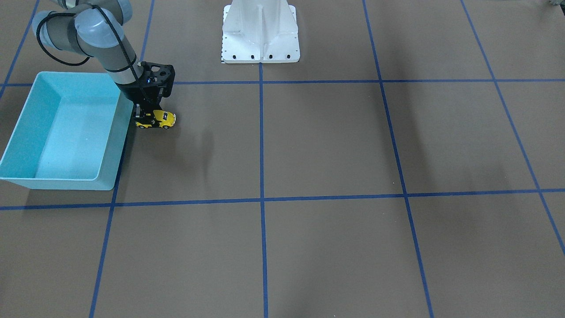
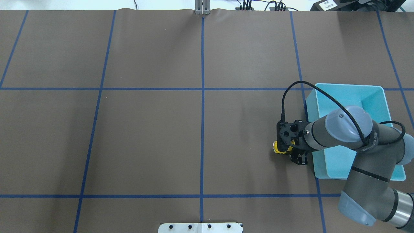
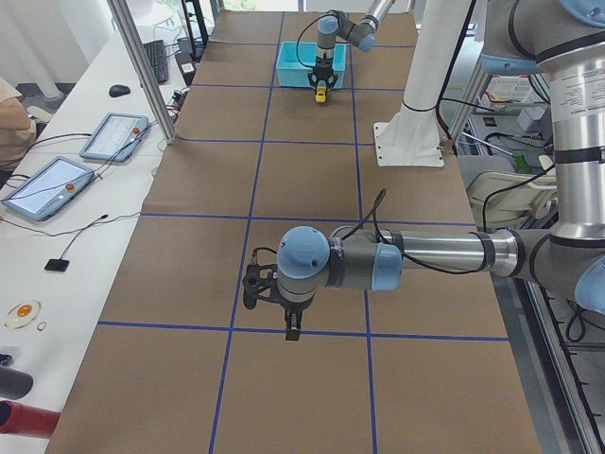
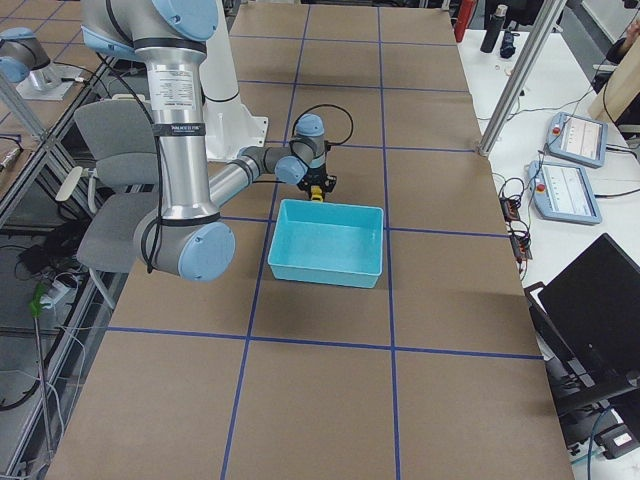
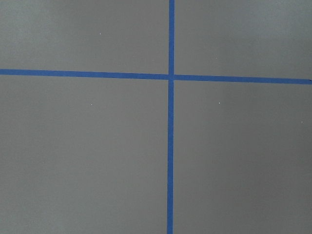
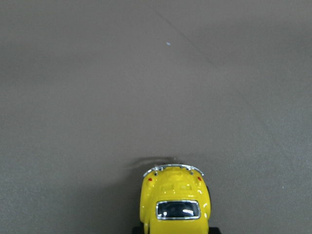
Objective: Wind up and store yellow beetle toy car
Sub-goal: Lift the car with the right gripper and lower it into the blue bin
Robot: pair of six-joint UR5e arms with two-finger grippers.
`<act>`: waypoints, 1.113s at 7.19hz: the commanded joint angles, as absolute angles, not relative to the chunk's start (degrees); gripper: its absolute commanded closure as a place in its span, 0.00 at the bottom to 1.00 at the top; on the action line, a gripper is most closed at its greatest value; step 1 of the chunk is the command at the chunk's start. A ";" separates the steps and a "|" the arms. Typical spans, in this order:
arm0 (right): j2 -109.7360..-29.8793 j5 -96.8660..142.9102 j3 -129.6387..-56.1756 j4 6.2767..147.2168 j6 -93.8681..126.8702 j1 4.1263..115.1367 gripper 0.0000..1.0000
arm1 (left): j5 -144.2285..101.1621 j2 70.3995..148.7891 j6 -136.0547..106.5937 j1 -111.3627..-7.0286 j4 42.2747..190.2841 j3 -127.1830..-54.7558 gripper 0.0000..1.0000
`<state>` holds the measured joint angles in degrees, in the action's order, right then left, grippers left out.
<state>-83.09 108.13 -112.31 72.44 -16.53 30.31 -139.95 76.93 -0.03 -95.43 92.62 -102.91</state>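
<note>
The brown desk [image 1: 335, 141], marked off in squares by blue tape lines [image 1: 261, 145], appeared in every view. The right arm [image 2: 343, 129] reached across a turquoise bin [image 1: 26, 137] and bent down just past the bin's long wall. The left arm [image 3: 416, 255] stretched out high over the desk, well apart from the bin. The bin itself was an open rectangular tub that sat flat on the desk.

The right hand [image 1: 143, 114] pointed straight down beside the bin's corner nearest the robot's base, its black fingers closed on the sides of the yellow beetle toy car [image 1: 158, 119]. The left hand [image 3: 294, 331] hung above a crossing of the tape lines; only the side view showed it, so I cannot tell whether it was open or closed.

The car stood on its wheels on the desk, outside the bin and just beside its wall. The right wrist view showed one rounded end of the car with a dark window and a chrome bumper.
</note>
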 commanded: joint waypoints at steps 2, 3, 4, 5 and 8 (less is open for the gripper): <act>-75.33 118.44 -119.23 85.28 -17.74 42.24 1.00 | -139.92 75.76 0.09 -95.36 93.08 -102.92 0.00; -77.67 120.22 -125.10 91.08 -20.54 44.02 1.00 | -139.92 75.76 0.09 -95.36 93.08 -102.92 0.00; -83.61 120.41 -129.16 92.62 -28.48 46.03 1.00 | -139.83 75.85 0.17 -95.36 93.08 -102.66 0.00; -90.63 120.41 -132.16 92.03 -34.22 47.62 1.00 | -139.83 75.85 0.18 -95.36 93.08 -102.74 0.00; -99.75 119.80 -124.68 79.24 -44.11 49.22 1.00 | -139.83 76.03 0.18 -95.36 93.08 -102.83 0.00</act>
<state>-97.54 120.22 -128.89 84.59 -41.20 48.87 -139.78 75.96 0.17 -95.36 93.07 -102.71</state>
